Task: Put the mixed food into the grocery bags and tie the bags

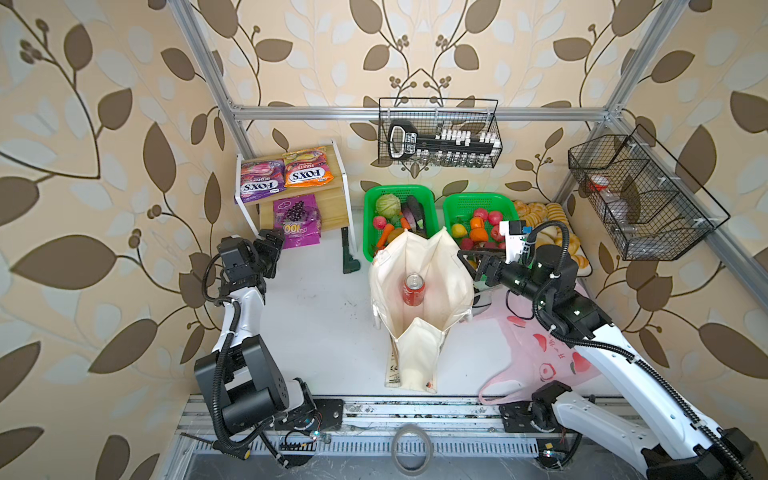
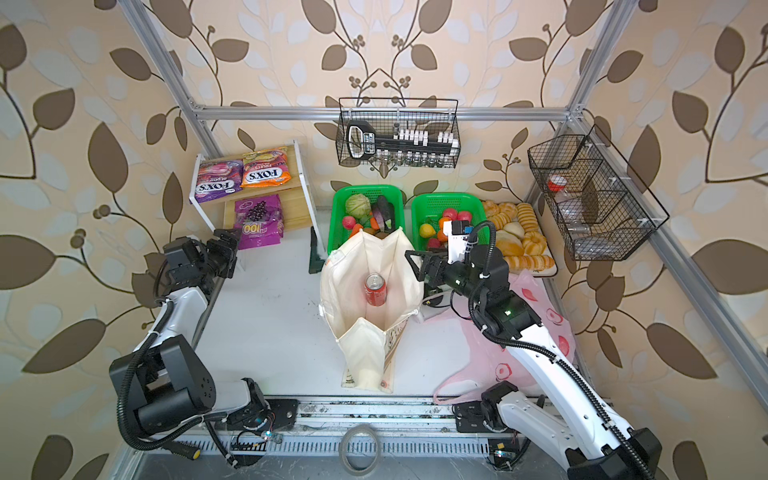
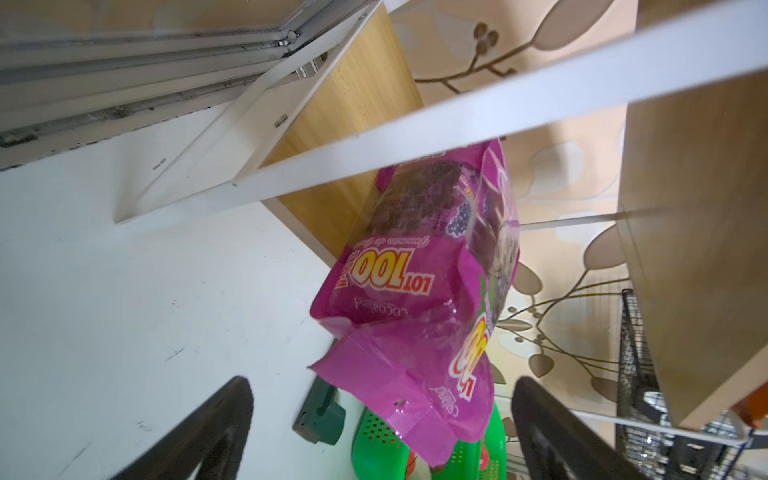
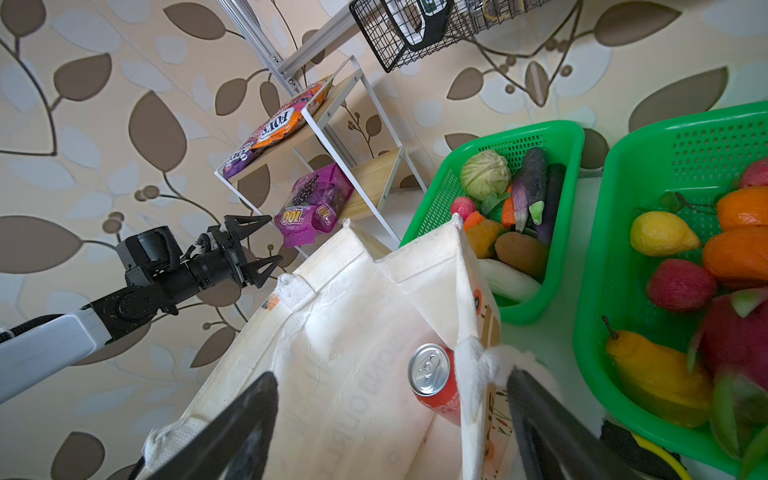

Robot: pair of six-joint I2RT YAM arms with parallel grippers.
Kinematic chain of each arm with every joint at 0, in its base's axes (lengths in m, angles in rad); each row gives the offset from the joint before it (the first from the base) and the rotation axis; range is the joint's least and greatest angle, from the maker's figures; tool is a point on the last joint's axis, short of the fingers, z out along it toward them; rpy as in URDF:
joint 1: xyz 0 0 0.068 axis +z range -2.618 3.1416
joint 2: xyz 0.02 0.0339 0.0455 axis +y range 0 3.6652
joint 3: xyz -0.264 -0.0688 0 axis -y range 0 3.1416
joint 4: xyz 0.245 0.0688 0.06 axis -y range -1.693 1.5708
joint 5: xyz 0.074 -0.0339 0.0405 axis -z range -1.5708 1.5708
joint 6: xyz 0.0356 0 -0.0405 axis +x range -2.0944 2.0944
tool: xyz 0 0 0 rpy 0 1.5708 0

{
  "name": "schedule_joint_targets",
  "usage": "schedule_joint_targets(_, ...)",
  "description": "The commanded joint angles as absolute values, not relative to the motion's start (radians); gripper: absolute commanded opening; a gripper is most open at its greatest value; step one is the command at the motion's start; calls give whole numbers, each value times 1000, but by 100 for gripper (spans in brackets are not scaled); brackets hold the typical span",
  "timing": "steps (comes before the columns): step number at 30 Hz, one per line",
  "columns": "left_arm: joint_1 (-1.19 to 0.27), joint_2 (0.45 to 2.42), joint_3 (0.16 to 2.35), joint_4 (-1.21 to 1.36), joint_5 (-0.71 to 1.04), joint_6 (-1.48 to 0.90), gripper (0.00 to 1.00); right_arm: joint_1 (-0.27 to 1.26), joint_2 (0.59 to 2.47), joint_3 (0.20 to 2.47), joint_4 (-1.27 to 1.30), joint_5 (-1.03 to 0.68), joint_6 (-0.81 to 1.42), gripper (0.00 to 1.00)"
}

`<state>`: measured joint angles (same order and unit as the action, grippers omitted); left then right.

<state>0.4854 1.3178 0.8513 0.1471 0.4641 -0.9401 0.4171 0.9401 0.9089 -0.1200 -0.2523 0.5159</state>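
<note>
1. Left gripper (image 4: 275, 240): jaws spread wide, nothing gripped. In both top views it sits left of centre, at the front of the lower shelf of the rack (image 1: 332, 210), just beside the purple "100" packet (image 1: 297, 222). In the left wrist view the packet's near end lies between the two fingers (image 3: 208, 436); contact cannot be confirmed. The packet rests on the lower shelf and overhangs its front edge.
2. Right gripper (image 1: 467, 262): jaws wide, straddling the rim of the right wall of the canvas tote (image 1: 446, 270), not closed on it.
3. The canvas tote stands upright at frame centre, mouth open. The red soda can (image 1: 414, 289) stands upright inside it.
4. The pink plastic bag (image 1: 540, 353) lies flat on the tabletop (image 1: 316, 316) at lower right, partly under the right arm.
5. The orange FOX'S packet (image 1: 308, 172) lies on the rack's top shelf, upper left.
6. The cabbage (image 1: 387, 205) lies in the left green basket (image 1: 368, 226).
</note>
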Motion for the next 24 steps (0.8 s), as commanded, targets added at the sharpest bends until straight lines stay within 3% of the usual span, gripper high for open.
schedule_joint_targets(1,489,1326,811,349,473,-1031,99,414,954,936,-87,-267,525,86)
schedule_joint_targets(24,438,1606,805,833,548,-1277,98,396,1015,934,-80,-287,514,87)
